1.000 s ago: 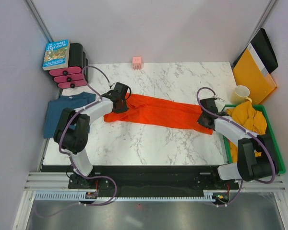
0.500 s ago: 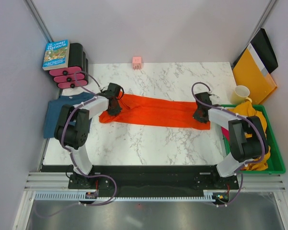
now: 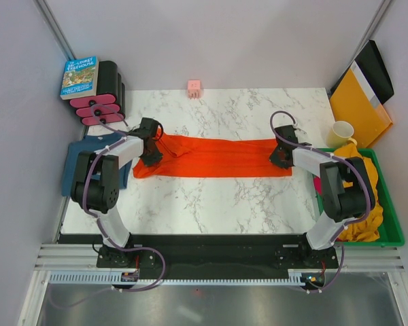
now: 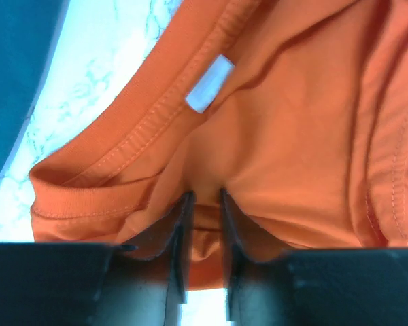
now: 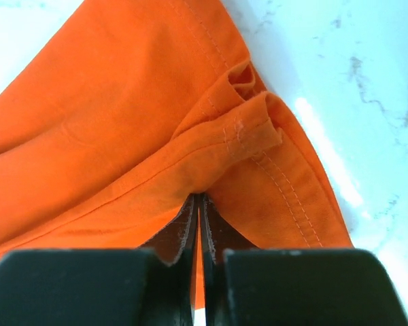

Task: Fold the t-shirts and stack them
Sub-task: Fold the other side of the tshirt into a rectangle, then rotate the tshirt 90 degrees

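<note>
The orange-red t-shirt (image 3: 214,157) lies stretched in a long band across the middle of the marble table. My left gripper (image 3: 151,151) is slightly open at its left end by the collar (image 4: 156,115), where a white label (image 4: 209,83) shows. My right gripper (image 3: 281,155) is shut on its right end at the hem (image 5: 258,129). The dark teal-blue t-shirt (image 3: 78,163) lies at the table's left edge. The mustard-yellow t-shirt (image 3: 353,170) is bunched in the green bin (image 3: 393,217), with a bit of pink beside it.
A book (image 3: 79,76) on black and pink holders (image 3: 98,109) stands at the back left. A small pink cube (image 3: 194,87) sits at the back edge. A cream mug (image 3: 341,132) and the stiff yellow-orange folder (image 3: 357,102) stand at the back right.
Both grippers moved to the left, the right one also toward the back. The orange-red shirt went from a slanted, slack band to a straighter, tauter one.
</note>
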Available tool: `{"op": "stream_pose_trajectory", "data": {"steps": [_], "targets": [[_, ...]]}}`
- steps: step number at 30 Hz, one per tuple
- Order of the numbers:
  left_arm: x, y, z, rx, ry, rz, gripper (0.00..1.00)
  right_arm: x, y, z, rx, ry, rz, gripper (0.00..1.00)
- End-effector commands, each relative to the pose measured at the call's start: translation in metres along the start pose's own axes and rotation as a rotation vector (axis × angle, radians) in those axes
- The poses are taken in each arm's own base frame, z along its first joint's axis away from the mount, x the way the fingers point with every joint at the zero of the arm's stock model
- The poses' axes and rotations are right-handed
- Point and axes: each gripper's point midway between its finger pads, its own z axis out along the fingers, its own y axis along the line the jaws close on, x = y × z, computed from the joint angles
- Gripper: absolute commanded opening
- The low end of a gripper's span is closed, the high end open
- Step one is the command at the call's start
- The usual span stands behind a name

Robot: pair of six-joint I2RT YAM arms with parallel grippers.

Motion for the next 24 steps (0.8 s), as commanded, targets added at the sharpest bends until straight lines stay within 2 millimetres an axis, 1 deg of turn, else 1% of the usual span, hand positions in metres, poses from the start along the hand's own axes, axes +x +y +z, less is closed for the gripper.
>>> {"op": "stream_pose_trajectory", "data": {"steps": [1, 2, 3, 4, 5, 6, 7, 8, 9, 10, 11, 12, 13, 14, 15, 16, 17, 18, 19, 20, 21, 22, 24], "targets": [[-0.018, -0.012, -0.032, 0.098, -0.071, 0.009, 0.45, -0.008, 0.027, -0.021, -0.105, -0.041, -0.081, 0.16], [-0.02, -0.017, -0.04, 0.127, -0.092, 0.015, 0.48, -0.015, 0.034, -0.028, -0.131, -0.06, -0.079, 0.24], [-0.026, -0.03, -0.062, 0.195, -0.134, 0.025, 0.53, -0.026, 0.046, -0.037, -0.168, -0.083, -0.072, 0.27], [-0.027, -0.036, -0.072, 0.225, -0.15, 0.034, 0.55, -0.037, 0.055, -0.048, -0.2, -0.112, -0.063, 0.34], [-0.025, -0.045, -0.084, 0.256, -0.167, 0.058, 0.58, -0.045, 0.06, -0.053, -0.212, -0.128, -0.061, 0.38], [-0.028, -0.049, -0.099, 0.286, -0.192, 0.062, 0.59, -0.062, 0.075, -0.063, -0.241, -0.16, -0.056, 0.42], [-0.023, -0.05, -0.104, 0.296, -0.189, 0.07, 0.6, -0.066, 0.079, -0.062, -0.241, -0.159, -0.058, 0.51], [-0.016, -0.055, -0.11, 0.317, -0.184, 0.079, 0.6, -0.07, 0.083, -0.062, -0.236, -0.158, -0.065, 0.54], [-0.011, -0.056, -0.117, 0.334, -0.186, 0.079, 0.6, -0.081, 0.097, -0.066, -0.267, -0.172, -0.07, 0.55], [0.0, -0.054, -0.115, 0.333, -0.166, 0.087, 0.59, -0.077, 0.099, -0.051, -0.251, -0.147, -0.088, 0.54], [0.014, -0.059, -0.116, 0.352, -0.135, 0.104, 0.54, -0.076, 0.101, -0.043, -0.237, -0.133, -0.105, 0.52], [0.023, -0.058, -0.115, 0.35, -0.119, 0.115, 0.5, -0.088, 0.114, -0.043, -0.249, -0.149, -0.112, 0.49], [0.036, -0.054, -0.109, 0.333, -0.093, 0.129, 0.47, -0.08, 0.112, -0.02, -0.21, -0.116, -0.133, 0.32], [0.049, -0.053, -0.107, 0.325, -0.067, 0.14, 0.37, -0.078, 0.11, -0.011, -0.172, -0.098, -0.144, 0.21], [0.057, -0.05, -0.104, 0.309, -0.055, 0.147, 0.33, -0.09, 0.119, -0.01, -0.173, -0.119, -0.145, 0.04], [0.067, -0.043, -0.099, 0.284, -0.039, 0.156, 0.28, -0.085, 0.116, 0.008, -0.141, -0.103, -0.154, 0.0], [0.076, -0.041, -0.097, 0.273, -0.028, 0.154, 0.19, -0.086, 0.119, 0.013, -0.139, -0.102, -0.153, 0.0], [0.081, -0.038, -0.095, 0.266, -0.021, 0.153, 0.13, -0.093, 0.126, 0.014, -0.144, -0.117, -0.144, 0.0], [0.09, -0.032, -0.091, 0.25, -0.002, 0.15, 0.1, -0.089, 0.126, 0.026, -0.131, -0.105, -0.15, 0.0], [0.094, -0.031, -0.09, 0.246, 0.005, 0.154, 0.06, -0.088, 0.128, 0.031, -0.133, -0.094, -0.148, 0.0], [0.098, -0.027, -0.088, 0.234, 0.011, 0.155, 0.05, -0.094, 0.134, 0.032, -0.136, -0.106, -0.147, 0.0], [0.103, -0.022, -0.085, 0.217, 0.025, 0.15, 0.04, -0.089, 0.131, 0.042, -0.116, -0.09, -0.153, 0.0], [0.109, -0.017, -0.081, 0.199, 0.041, 0.152, 0.02, -0.089, 0.133, 0.048, -0.112, -0.089, -0.153, 0.0]]}}
